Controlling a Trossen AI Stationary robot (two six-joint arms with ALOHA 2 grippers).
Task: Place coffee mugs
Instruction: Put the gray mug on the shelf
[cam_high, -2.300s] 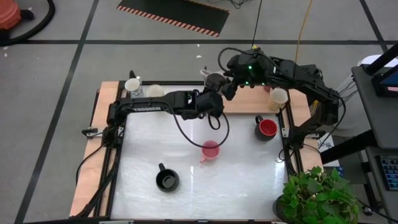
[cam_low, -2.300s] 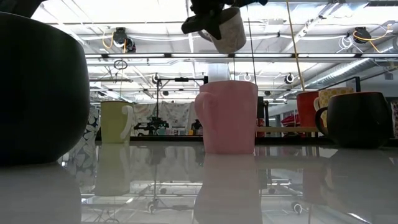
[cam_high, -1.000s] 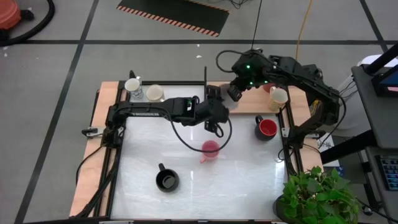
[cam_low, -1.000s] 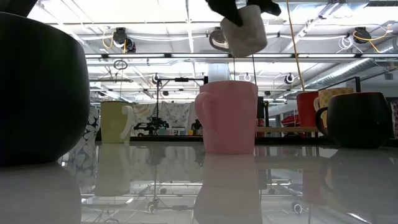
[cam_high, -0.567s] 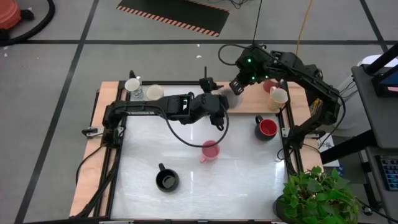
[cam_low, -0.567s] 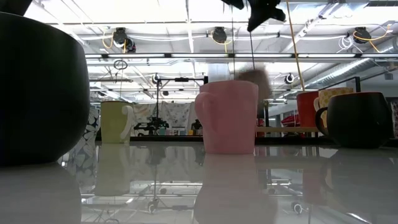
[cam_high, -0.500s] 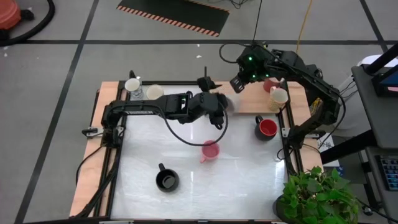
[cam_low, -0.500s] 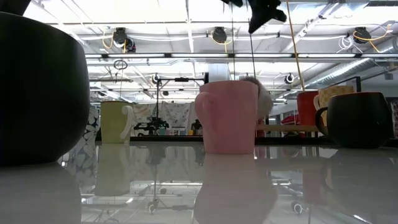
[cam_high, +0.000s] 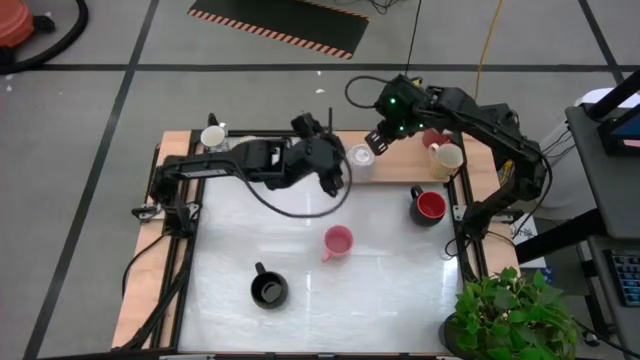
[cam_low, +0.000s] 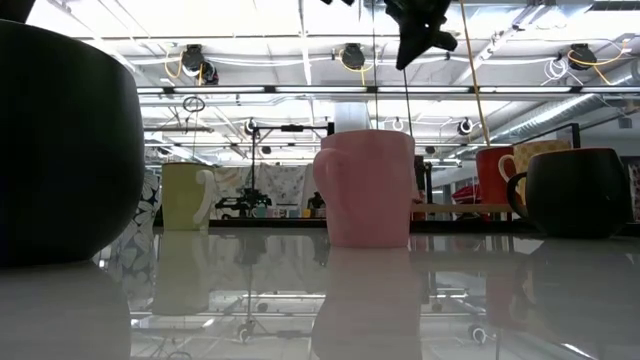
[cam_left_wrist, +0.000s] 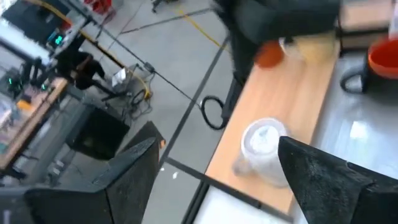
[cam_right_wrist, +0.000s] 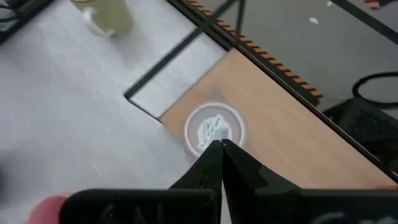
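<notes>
white mug on wood strip, left gripper open (beside)

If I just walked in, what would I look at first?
Probably the two dark arms meeting over the back of the table: the left gripper stands open beside a pale mug sitting on the wooden strip, and the right gripper, shut, hangs just above it. Next, the pink mug alone in the middle of the white table.
</notes>
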